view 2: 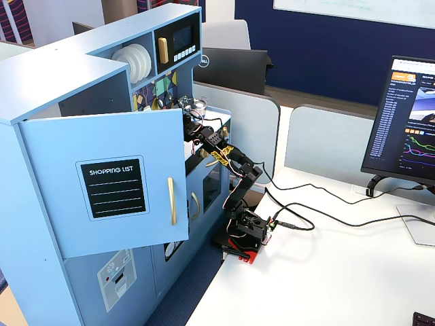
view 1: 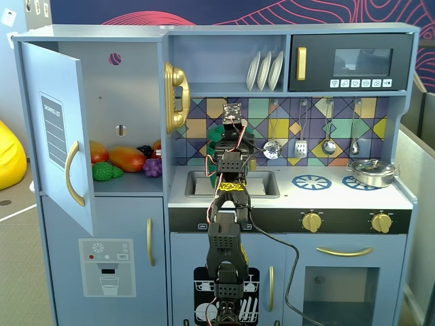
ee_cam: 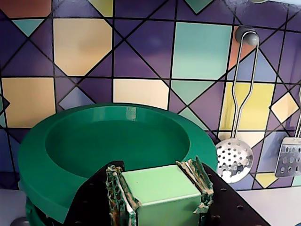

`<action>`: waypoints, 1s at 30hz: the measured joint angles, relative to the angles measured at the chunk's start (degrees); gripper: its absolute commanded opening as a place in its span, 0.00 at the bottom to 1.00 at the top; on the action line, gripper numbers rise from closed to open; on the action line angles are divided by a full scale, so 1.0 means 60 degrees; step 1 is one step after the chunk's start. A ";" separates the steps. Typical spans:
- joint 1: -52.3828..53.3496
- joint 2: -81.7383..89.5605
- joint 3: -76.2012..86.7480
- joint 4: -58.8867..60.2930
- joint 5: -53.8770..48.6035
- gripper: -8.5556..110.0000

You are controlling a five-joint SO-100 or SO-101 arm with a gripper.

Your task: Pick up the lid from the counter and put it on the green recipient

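Note:
In the wrist view my gripper (ee_cam: 160, 190) is shut on the pale green bar handle (ee_cam: 157, 183) of the round dark green lid (ee_cam: 94, 141). The lid is held level, close to the tiled back wall. Under its left edge a piece of the green recipient (ee_cam: 37, 213) shows; I cannot tell whether the lid rests on it or hovers just above. In a fixed view the gripper (view 1: 231, 139) is over the sink, and the arm hides most of the green recipient (view 1: 215, 151). In the other fixed view the open door hides the gripper.
A skimmer (ee_cam: 233, 157) and a slotted spatula (ee_cam: 290, 160) hang on the wall right of the lid. The recipient stands in the sink. Blue burner rings (view 1: 311, 181) and a steel pot (view 1: 370, 171) are at the right. The fridge door (view 1: 58, 129) stands open at the left.

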 measured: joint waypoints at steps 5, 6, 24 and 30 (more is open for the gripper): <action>-0.0015 -0.0146 0.0059 0.0000 -0.0088 0.07; -0.0044 -0.0161 0.0059 0.0000 -0.0103 0.07; -0.0249 -0.0264 0.0820 -0.0103 -0.0366 0.07; -0.0249 -0.0176 0.0996 -0.0278 -0.0293 0.26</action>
